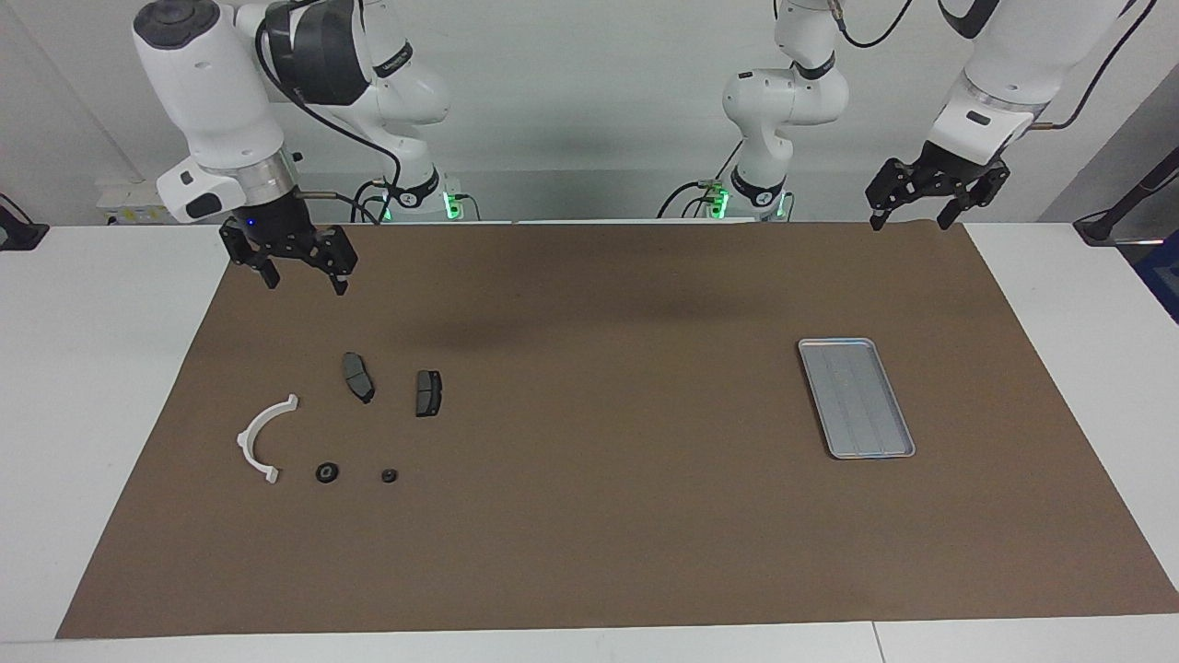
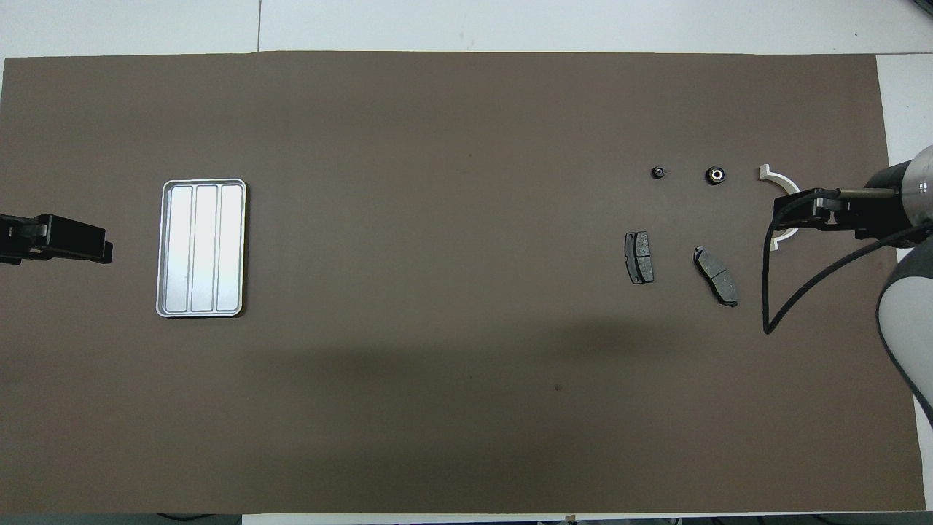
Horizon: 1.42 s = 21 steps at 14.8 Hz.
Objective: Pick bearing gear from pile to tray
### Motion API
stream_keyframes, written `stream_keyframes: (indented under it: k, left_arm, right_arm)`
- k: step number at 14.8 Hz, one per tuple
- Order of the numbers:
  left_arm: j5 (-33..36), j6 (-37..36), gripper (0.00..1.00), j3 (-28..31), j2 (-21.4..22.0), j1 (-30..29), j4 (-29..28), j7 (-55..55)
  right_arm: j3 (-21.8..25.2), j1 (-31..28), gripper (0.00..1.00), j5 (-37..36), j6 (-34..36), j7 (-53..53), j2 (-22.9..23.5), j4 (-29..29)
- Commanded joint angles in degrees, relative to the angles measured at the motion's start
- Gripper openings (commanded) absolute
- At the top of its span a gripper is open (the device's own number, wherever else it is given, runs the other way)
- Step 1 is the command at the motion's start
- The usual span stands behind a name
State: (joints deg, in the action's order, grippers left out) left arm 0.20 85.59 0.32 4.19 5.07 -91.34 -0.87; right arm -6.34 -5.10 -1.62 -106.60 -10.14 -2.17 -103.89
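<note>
We read the bearing gear as the larger small black round piece with a pale centre (image 1: pixel 327 473), lying flat on the brown paper mat (image 1: pixel 589 516) at the right arm's end, untouched. Beside it, toward the table's middle, sits a smaller black round piece (image 1: pixel 389 476); either could be the target, we can't tell for sure. On its other side lies the white half-ring plastic bracket (image 1: pixel 265 436); nearer the robots are two dark grey brake pads (image 1: pixel 358 377), well apart from it. The right gripper (image 1: pixel 303 274) hangs over the mat's right-arm end, above the pile, fingers spread wide, holding nothing. The flat silver-grey ridged metal tray (image 1: pixel 898 453) sits well apart at the left arm's end, nothing in it. The left gripper (image 1: pixel 912 221) waits by the mat's edge near the tray, also wide and holding nothing. For the pick we'd come straight down over the round piece, jaws straddling its outer edge, staying clear of the bracket's end. The part is low and could skate on the paper, so centre it before closing.
</note>
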Motion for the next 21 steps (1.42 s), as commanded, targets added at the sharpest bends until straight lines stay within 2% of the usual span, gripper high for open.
stream_keyframes:
  k: [1, 7, 12, 17, 21]
  left_arm:
    - [-0.7, -0.6, 1.0, 0.7, 0.4, 0.6, -0.3, -0.1]
    - [-0.7, -0.6, 1.0, 0.7, 0.4, 0.6, -0.3, -0.1]
    - [-0.7, -0.6, 1.0, 0.7, 0.4, 0.6, -0.3, -0.1]
    - [-0.7, -0.6, 1.0, 0.7, 0.4, 0.6, -0.3, -0.1]
    - [-0.7, -0.6, 1.0, 0.7, 0.4, 0.6, -0.3, -0.1]
  right_arm:
    - [-0.3, -0.3, 1.0, -1.3, -6.0, -3.8, 4.3, -1.2]
    - [-0.2, -0.3, 1.0, -1.4, -13.4, -9.0, 12.6, -0.1]
    - [-0.3, 0.9, 1.0, -5.8, -13.9, -13.2, 18.3, 2.4]
    - [-0.3, 2.2, 1.0, -6.7, -14.9, -16.4, 23.8, 6.7]
    - [-0.3, 3.5, 1.0, -8.8, -15.0, -18.3, 29.8, 11.9]
